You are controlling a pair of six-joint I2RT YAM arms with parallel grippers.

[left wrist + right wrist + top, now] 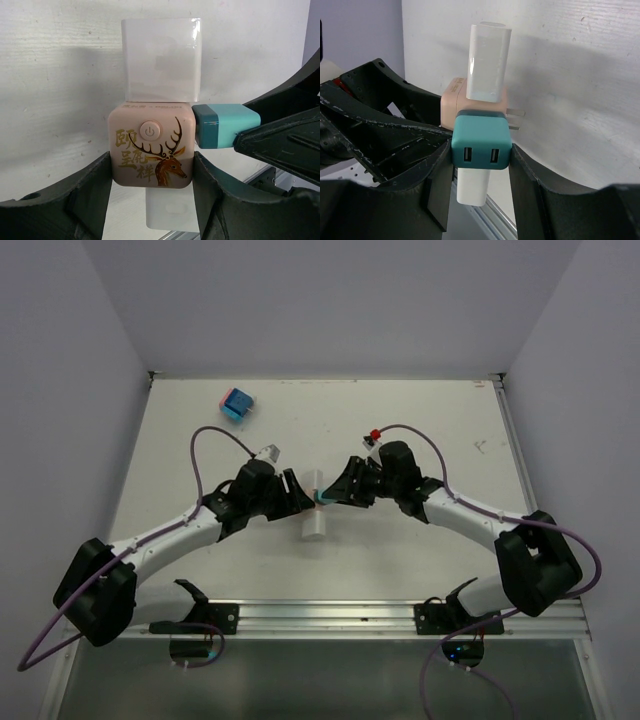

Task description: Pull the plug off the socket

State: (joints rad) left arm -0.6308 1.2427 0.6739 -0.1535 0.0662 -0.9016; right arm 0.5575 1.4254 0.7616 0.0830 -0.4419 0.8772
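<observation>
The socket [150,150] is a pink cube with a power button and a gold deer drawing. My left gripper [151,170] is shut on it, one finger on each side. A teal two-port USB plug [225,125] sits flush against the cube's right side, and my right gripper [481,150] is shut on that plug [481,142]. White adapters stick out of the cube's top [161,60] and bottom [170,210]. In the top view both grippers [295,490] [335,492] meet at mid-table around the cube [313,486]. Metal prongs [515,120] show behind the plug.
A blue and pink block [237,403] lies at the back left of the table. The aluminium rail [330,615] runs along the near edge under the arm bases. Purple cables loop over both arms.
</observation>
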